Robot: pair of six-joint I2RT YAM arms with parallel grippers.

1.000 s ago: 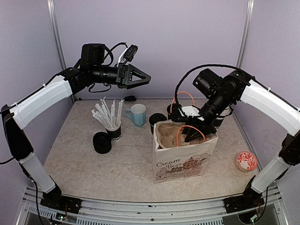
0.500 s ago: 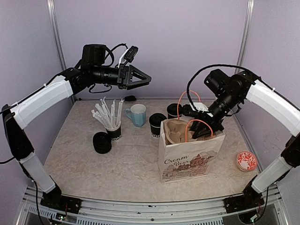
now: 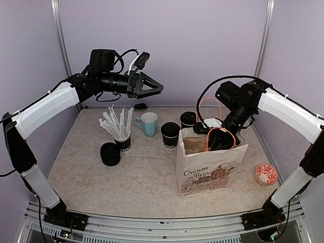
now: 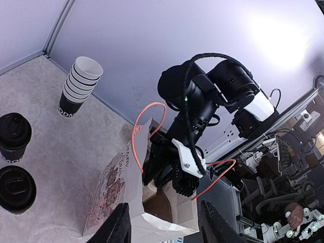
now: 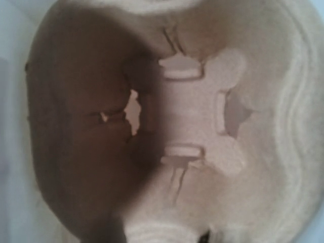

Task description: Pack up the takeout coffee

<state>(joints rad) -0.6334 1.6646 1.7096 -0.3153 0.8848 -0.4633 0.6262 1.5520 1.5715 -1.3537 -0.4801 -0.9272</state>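
bag (image 3: 210,169): upright, pulp carrier (image 3: 195,146) sitting inside
right gripper (image 3: 216,143): down in the bag mouth, jaws hidden, can't tell
left gripper (image 3: 160,89): up high, jaws apart, empty
takeout coffee (image 3: 170,135): both lidded cups on table (image 3: 131,177) just behind bag

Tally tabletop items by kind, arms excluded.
Lidded black cups: 2
Blue mug: 1
Cup of white sticks: 1
Paper bag: 1
Pulp tray: 1
Cup stack: 1
Squat black round item: 1
Red-and-white disc: 1
Small dark item, back edge: 1
Total: 10
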